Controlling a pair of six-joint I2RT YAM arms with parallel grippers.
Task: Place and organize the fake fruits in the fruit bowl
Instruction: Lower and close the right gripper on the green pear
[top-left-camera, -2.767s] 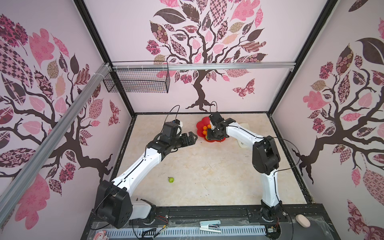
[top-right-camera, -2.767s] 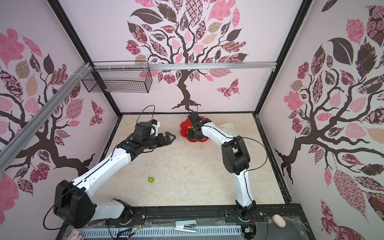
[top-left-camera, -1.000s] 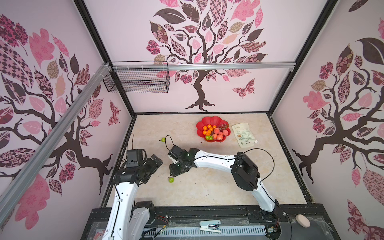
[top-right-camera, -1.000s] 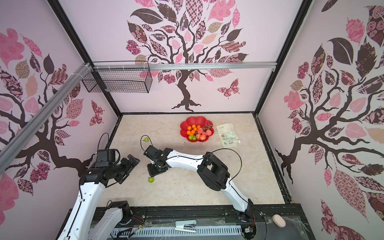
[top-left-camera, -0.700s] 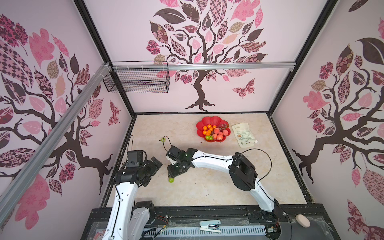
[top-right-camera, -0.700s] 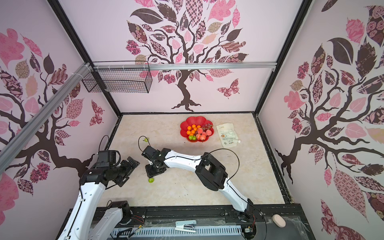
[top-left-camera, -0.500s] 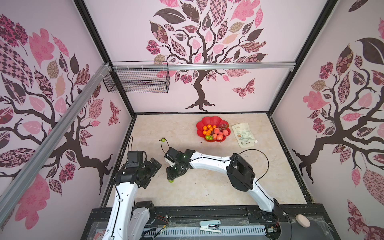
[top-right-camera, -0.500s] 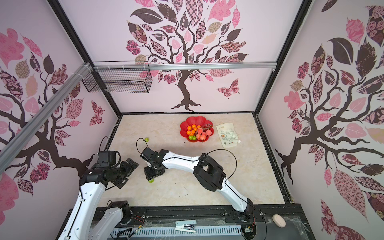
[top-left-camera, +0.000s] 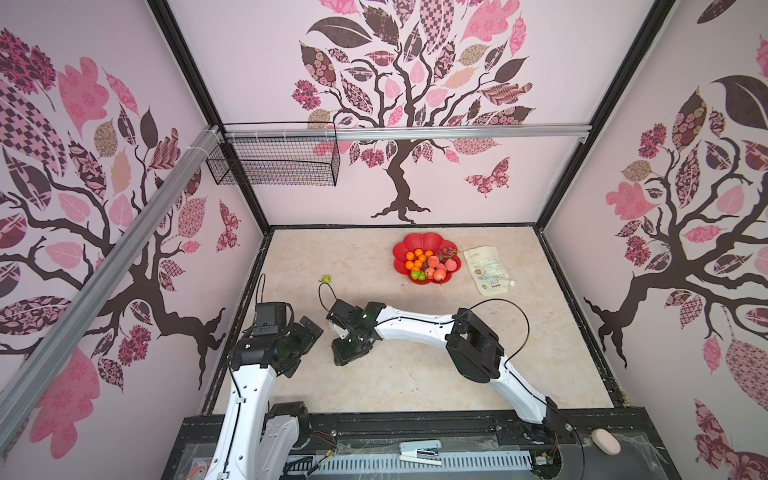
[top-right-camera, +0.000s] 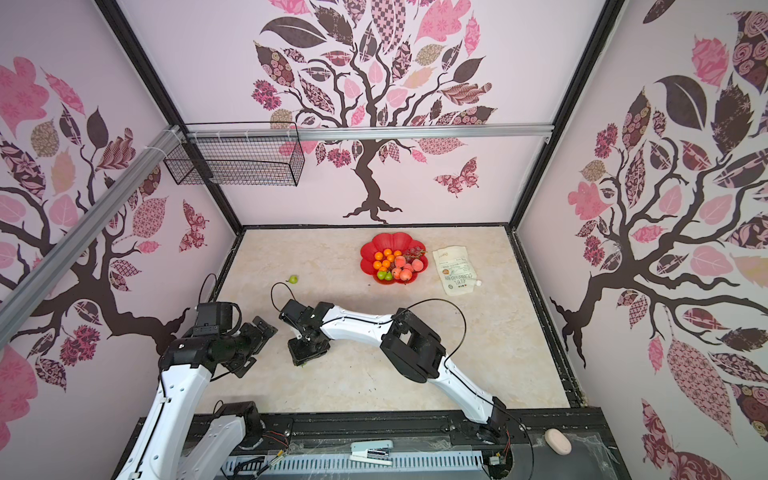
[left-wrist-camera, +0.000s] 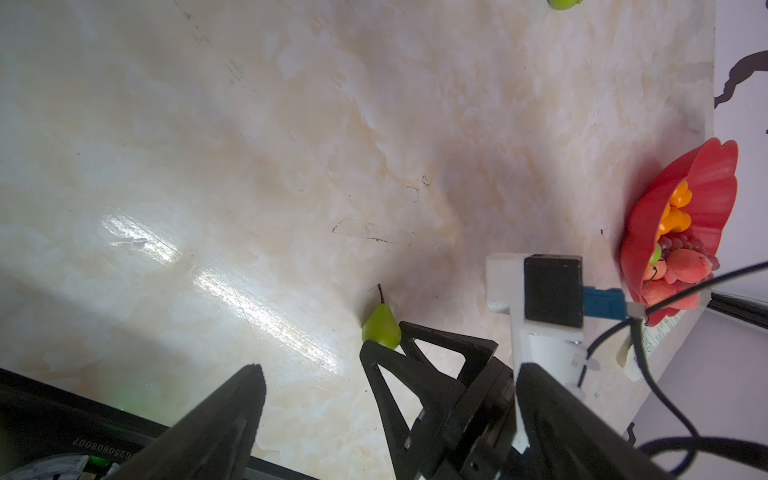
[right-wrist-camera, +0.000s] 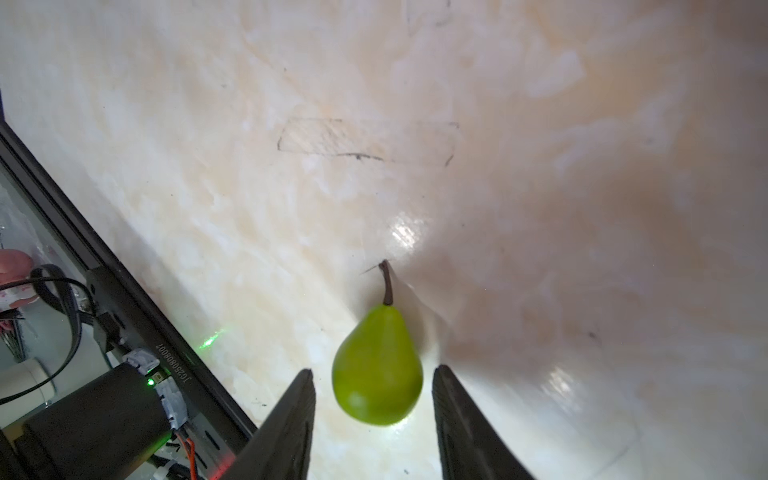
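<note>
Now 1 near pear (right-wrist-camera: 376, 357) lies between the part-open, untouching jaws of the right gripper (right-wrist-camera: 374, 370), a 2nd pear (top-left-camera: 327, 279) lies nearer the 1 filled fruit bowl (top-left-camera: 424, 242), and the left gripper (left-wrist-camera: 390, 369) gapes wide, empty.

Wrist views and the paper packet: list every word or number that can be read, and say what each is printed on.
"JG25080800", plus a last character that is unclear: on the black rail, seen in both wrist views.
Paper packet: printed lines and a small logo, too small to read in both top views.
No other readable text.
</note>
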